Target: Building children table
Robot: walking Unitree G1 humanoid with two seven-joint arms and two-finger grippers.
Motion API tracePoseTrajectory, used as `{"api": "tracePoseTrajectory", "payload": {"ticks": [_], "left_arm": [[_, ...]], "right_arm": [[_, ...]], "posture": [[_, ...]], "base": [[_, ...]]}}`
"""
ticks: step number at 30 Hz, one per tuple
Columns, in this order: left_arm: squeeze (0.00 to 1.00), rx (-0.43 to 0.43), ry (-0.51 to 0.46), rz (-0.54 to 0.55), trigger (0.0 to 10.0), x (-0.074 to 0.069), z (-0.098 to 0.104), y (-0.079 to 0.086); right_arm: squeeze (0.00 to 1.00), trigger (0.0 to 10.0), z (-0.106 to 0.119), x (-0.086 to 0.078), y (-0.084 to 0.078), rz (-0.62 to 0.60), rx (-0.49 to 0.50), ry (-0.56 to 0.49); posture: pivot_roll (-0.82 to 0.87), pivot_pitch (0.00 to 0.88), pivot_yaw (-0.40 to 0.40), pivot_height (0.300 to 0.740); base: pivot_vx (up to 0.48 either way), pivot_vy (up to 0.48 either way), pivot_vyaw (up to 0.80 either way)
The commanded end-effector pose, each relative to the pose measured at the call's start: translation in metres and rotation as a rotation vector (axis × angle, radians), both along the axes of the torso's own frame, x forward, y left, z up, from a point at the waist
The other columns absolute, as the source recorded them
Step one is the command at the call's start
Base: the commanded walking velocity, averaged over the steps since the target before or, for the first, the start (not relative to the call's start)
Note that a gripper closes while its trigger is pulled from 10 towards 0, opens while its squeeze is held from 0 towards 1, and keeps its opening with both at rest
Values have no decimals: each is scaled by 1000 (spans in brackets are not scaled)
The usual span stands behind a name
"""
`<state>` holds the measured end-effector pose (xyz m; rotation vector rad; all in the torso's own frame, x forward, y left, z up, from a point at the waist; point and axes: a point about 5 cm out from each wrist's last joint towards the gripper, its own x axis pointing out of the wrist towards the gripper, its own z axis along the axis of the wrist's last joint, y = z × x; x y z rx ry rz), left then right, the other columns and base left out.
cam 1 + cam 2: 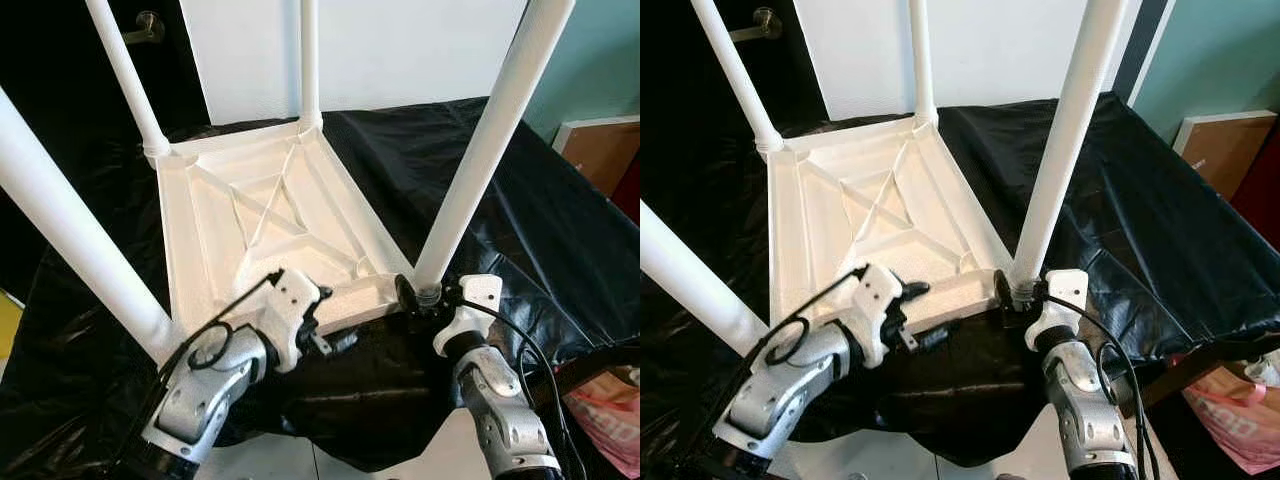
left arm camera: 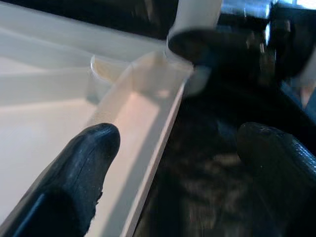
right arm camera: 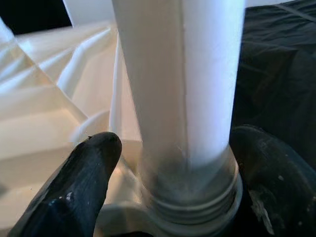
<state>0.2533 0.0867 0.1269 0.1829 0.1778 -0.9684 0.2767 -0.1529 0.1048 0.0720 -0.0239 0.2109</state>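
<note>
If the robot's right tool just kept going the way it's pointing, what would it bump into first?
Most likely the white table leg: the right tool has a finger on either side of its threaded base, so it would reach that almost at once.

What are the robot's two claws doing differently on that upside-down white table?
The right gripper has its fingers on either side of the base of the near right leg; the left gripper straddles the tabletop's near rim, one finger inside, one outside. The right works at a corner socket, the left along the edge. Both have black fingers.
</note>
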Motion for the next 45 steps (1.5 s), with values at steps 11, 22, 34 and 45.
{"api": "tracePoseTrajectory", "payload": {"ticks": [11,22,34,45], "left_arm": [[0,103,46,113,10000,14,-6,19],[0,149,57,204,10000,15,-3,59],[0,166,62,265,10000,10,2,83],[0,149,63,286,10000,9,8,88]], "right_arm": [[0,10000,22,35,36,255,-124,-35],[0,10000,31,45,67,389,-112,-61],[0,10000,24,39,86,435,-67,-34],[0,10000,24,32,99,459,-48,-58]], "posture": [[-166,74,-14,740],[-130,82,-32,740],[-122,90,-36,740],[-111,91,-40,740]], "base": [[0,0,0],[0,0,0],[0,0,0],[0,0,0]]}}
